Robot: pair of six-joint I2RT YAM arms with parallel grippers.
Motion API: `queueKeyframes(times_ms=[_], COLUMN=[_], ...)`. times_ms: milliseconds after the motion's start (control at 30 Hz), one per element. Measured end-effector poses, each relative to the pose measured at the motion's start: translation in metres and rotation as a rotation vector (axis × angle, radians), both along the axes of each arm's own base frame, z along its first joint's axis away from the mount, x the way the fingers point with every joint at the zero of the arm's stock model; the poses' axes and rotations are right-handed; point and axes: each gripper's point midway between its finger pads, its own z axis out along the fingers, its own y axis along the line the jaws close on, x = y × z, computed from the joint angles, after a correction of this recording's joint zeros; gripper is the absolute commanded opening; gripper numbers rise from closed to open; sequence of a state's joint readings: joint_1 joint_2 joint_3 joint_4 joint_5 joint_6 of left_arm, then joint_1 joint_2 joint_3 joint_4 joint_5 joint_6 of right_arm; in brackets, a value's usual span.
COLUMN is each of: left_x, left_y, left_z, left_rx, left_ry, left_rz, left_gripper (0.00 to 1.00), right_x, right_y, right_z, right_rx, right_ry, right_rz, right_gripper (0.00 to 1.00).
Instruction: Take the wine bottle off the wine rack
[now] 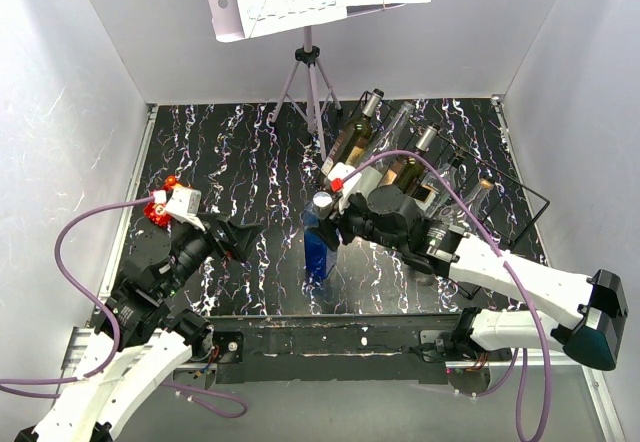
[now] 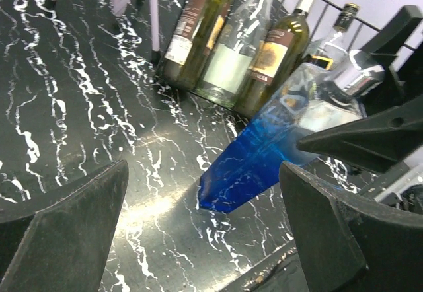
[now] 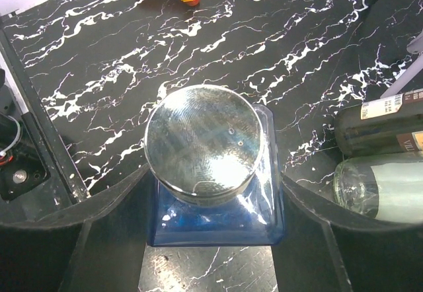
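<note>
The wine bottle [image 1: 318, 250] is a square blue glass one with a round silver cap [image 3: 201, 140]. It stands upright at the table's middle, in front of the wine rack [image 1: 522, 198], with its base down at the tabletop. My right gripper [image 3: 211, 220] is shut on its shoulders just below the cap, one finger [image 3: 99, 236] against each side. My left gripper [image 2: 205, 232] is open and holds nothing; it sits to the left of the bottle [image 2: 264, 156], apart from it. The black wire rack [image 2: 327, 4] holds several other bottles [image 1: 368, 140].
A grey tripod music stand [image 1: 310, 62] with sheet music stands at the back centre, next to the rack. A small red toy [image 1: 160, 208] lies at the left edge. White walls close in the left, right and back sides. Two lying bottles [image 3: 382, 156] are right of my right gripper.
</note>
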State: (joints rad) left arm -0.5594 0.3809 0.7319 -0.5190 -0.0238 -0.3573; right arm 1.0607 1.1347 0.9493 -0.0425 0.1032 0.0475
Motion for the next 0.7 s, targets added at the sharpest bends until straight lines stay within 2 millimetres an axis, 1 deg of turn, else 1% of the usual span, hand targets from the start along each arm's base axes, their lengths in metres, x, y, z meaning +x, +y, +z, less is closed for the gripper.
queueKeyframes(times_ms=[67,133,200,267,433,533,600,633,700], left_x=[-0.004,-0.008,-0.012,-0.015,-0.016,-0.014,-0.011,-0.009,-0.005], left_y=[-0.005,-0.012,-0.019,-0.024,-0.033,-0.043,-0.050,-0.054,-0.061], left_z=[0.004,0.013,0.024,0.034,0.046,0.055,0.058,0.059,0.056], left_rx=[-0.011,-0.026,-0.039,-0.047,-0.041,-0.037,-0.033,-0.030,-0.019], left_ry=[0.006,0.004,-0.004,-0.013,-0.014,-0.004,0.011,0.021,0.044], left_rz=[-0.033,-0.080,-0.122,-0.153,-0.207,-0.250,-0.279,-0.290,-0.311], left_gripper=[0.98,0.98,0.98,0.98,0.98,0.95,0.96,0.98,0.98], right_x=[0.000,-0.001,-0.001,-0.002,-0.010,-0.016,-0.022,-0.025,-0.033], right_y=[0.000,0.000,0.000,-0.001,-0.012,-0.021,-0.030,-0.035,-0.048], right_z=[0.000,0.000,0.008,0.022,0.053,0.066,0.073,0.076,0.085], right_rx=[-0.001,0.002,0.032,0.077,0.166,0.189,0.209,0.219,0.252], right_ry=[-0.001,-0.001,-0.010,-0.023,-0.035,-0.019,-0.007,0.001,0.009], right_rz=[-0.002,-0.004,-0.007,-0.009,-0.015,-0.020,-0.023,-0.026,-0.033], right_gripper=[0.74,0.79,0.81,0.85,0.86,0.86,0.86,0.86,0.86])
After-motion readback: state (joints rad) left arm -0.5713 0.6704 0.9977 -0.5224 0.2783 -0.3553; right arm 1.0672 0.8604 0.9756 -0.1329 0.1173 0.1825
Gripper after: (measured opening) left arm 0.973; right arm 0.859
